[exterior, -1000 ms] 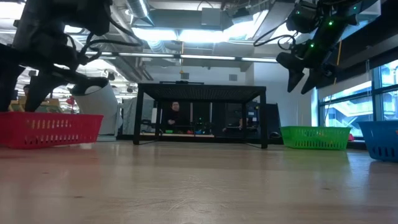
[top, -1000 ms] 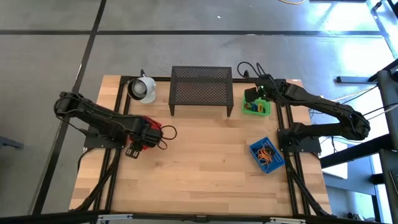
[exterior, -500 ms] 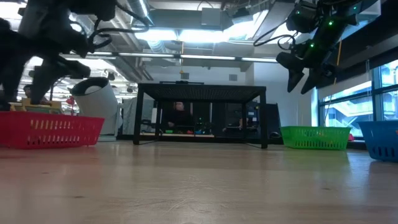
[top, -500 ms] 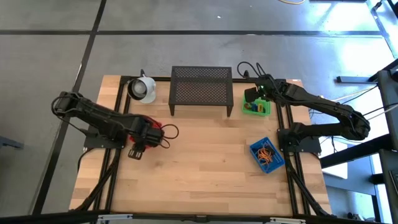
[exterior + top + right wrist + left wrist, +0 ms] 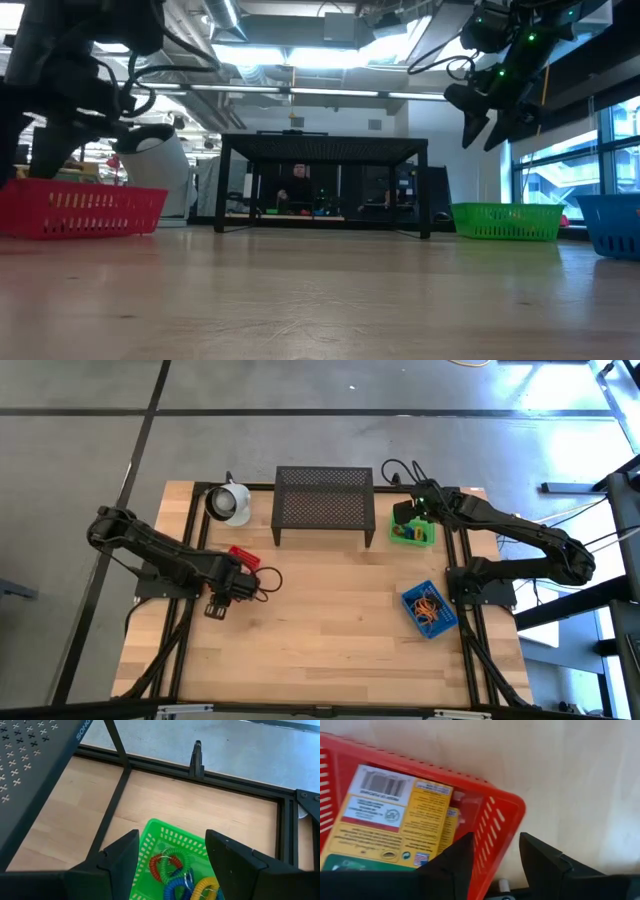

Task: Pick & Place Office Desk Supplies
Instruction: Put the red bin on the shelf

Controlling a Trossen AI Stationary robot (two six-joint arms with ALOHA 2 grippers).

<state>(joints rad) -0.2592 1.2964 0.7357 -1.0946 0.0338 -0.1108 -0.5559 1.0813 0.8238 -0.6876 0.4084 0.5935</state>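
Wooden desk (image 5: 330, 630), mesh stand (image 5: 324, 500) at the back, white mug (image 5: 230, 502) beside it. Supplies are sorted by bin: yellow packets (image 5: 390, 825) lie flat in the red bin (image 5: 495, 820), coiled loops (image 5: 175, 870) sit in the green bin (image 5: 150, 840), more loops (image 5: 430, 605) in the blue bin (image 5: 428, 610) near my right arm's base. No loose items visible on the open desk, so sorting looks nearly done. My left tool (image 5: 495, 855) is low at the red bin's corner, fingers spread and straddling its wall, not pinching anything, probably there to shift the bin or just clearing it. My right tool (image 5: 170, 852) hangs above the green bin, fingers spread and empty, parked over its drop spot.
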